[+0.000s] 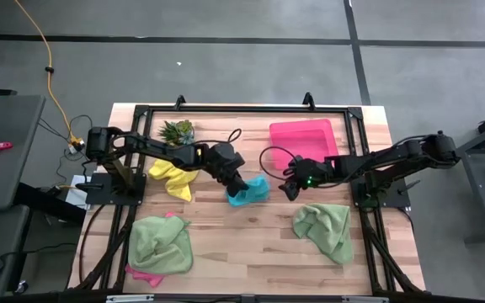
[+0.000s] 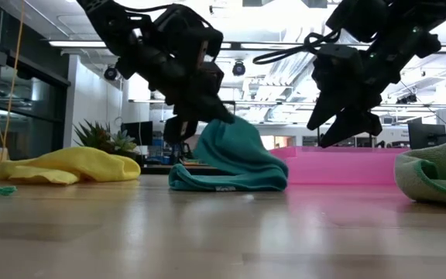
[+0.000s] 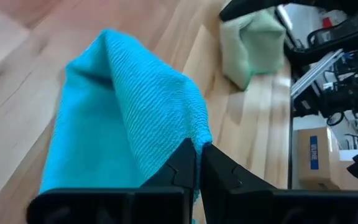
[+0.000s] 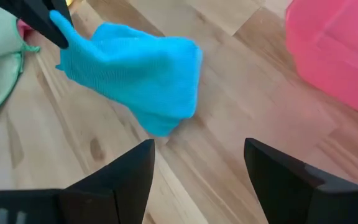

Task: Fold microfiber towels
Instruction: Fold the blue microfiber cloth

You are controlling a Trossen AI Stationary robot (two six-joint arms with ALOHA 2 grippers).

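Teal towel [image 1: 248, 193] pinched at mid-table [image 1: 251, 244].
Left gripper [image 3: 199, 163] clamped on its raised corner; right gripper [image 4: 199, 163] spread, hovering just beside, near pink tray [image 1: 304, 137].

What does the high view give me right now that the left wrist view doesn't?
Only the high view shows the whole table: the yellow towel, the plant, the pink tray, the green towel lying on a pink towel and the right gripper open beside the teal towel. The left wrist view shows the left gripper shut on the teal towel's edge. Both show that towel and the green towel on the right.
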